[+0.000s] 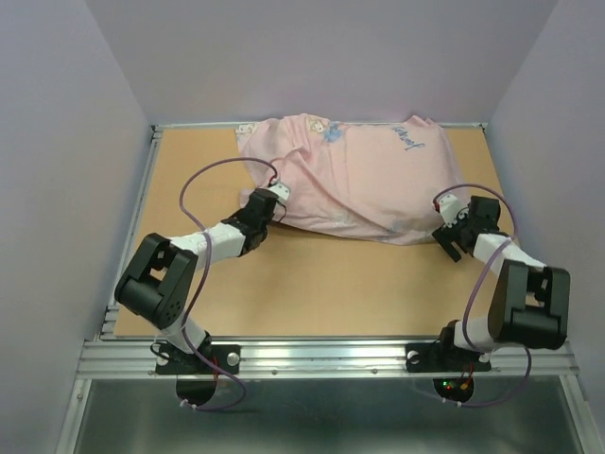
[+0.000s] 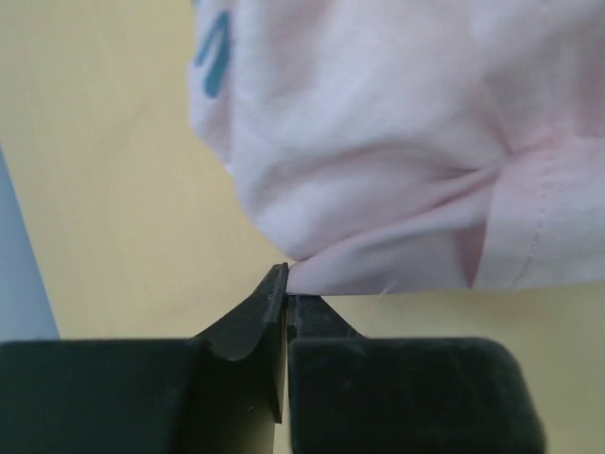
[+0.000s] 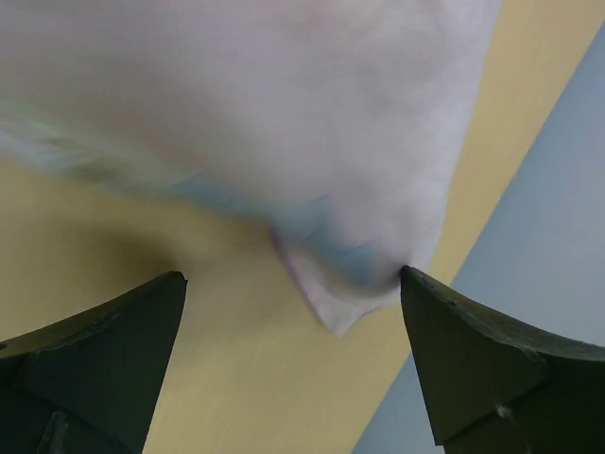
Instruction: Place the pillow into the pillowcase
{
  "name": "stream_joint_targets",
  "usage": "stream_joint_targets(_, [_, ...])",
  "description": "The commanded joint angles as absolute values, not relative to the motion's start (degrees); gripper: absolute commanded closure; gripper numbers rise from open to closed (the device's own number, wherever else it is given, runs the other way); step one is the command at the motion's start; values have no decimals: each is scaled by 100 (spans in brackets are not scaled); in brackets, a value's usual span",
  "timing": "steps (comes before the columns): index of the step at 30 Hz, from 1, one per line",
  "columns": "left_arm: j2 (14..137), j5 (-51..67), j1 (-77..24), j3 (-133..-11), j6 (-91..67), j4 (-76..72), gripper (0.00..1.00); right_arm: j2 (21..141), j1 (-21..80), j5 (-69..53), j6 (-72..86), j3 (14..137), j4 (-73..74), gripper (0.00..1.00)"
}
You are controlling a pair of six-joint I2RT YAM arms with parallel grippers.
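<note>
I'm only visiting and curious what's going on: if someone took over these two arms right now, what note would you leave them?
Left gripper: shut, pinching the near edge of the pillowcase.
Right gripper: open, one finger on each side of a pillowcase corner, not gripping.
The pillowcase lies pink side up and bulging at the far side of the table.
The pillow is not visible; it may be inside, which I cannot confirm.
Left to do: probably check that the pillow is fully in.

Thin pale pink cloth pillowcase, soft, creased, with a stitched hem, smooth matt tan wood-look tabletop, ribbed silvery metal frame rail, matt black plastic left gripper, smooth purple-sheathed cables, flat matt lilac walls
</note>
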State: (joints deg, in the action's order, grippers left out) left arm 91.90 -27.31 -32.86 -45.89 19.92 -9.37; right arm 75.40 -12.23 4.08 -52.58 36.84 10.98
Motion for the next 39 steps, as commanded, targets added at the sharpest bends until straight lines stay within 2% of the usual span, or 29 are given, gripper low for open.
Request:
stream_joint_targets(1, [8737, -2664, -2682, -4886, 2276, -844, 100, 8374, -1502, 738, -5143, 3945, -394, 0])
stream_joint_targets(3, [8614, -2349, -2523, -4948, 2433, -582, 100, 8830, -1616, 730, -4809, 4339, -413, 10])
stream_joint_targets(4, [8552, -2094, -2444, -4966, 2461, -519, 100, 8920, -1617, 642, -4642, 4429, -404, 30])
stream_joint_targets(6, [8342, -1935, -2443, -4974, 2574, -414, 100, 8982, -1617, 502, -4518, 4535, -404, 54])
stream_joint_targets(7, [8289, -1820, -2443, -5044, 2662, -370, 100, 8922, -1617, 414, -4457, 4622, -352, 85])
stream_joint_targets(8, [8184, -1819, -2435, -5097, 2698, -343, 100, 8860, -1617, 300, -4447, 4658, -299, 99])
stream_joint_targets(12, [7850, -1740, -2382, -5501, 3040, -106, 100, 8255, -1643, 132, -4342, 4956, -18, 99])
stream_joint_targets(17, [7541, -1732, -2215, -6669, 3313, 140, 100, 7656, -1775, -210, -3561, 6088, 501, 99])
stream_joint_targets(20, [7453, -1705, -2049, -7547, 3436, 132, 100, 7664, -1924, -220, -2930, 7561, 501, 99])
stream_joint_targets(21, [7453, -1705, -2048, -7811, 3445, 141, 100, 7664, -1925, -176, -2788, 7567, 510, 99])
stream_joint_targets(24, [7374, -1819, -1969, -8848, 3498, 88, 100, 7769, -2091, -44, -2400, 9109, 527, 100])
stream_joint_targets(26, [7191, -1776, -1960, -9429, 3612, 27, 100, 7831, -2171, -18, -2251, 9709, 527, 100])
stream_joint_targets(32, [6926, -1670, -1960, -9712, 4147, -835, 100, 8225, -2188, 130, -2346, 11125, 527, 99])
stream_joint_targets(36, [6908, -1644, -1960, -9221, 4394, -1124, 100, 8569, -2188, 44, -2391, 10943, 527, 99])
stream_joint_targets(39, [7101, -1635, -1960, -8843, 4490, -1387, 100, 8788, -2162, -517, -2303, 10462, 554, 99])
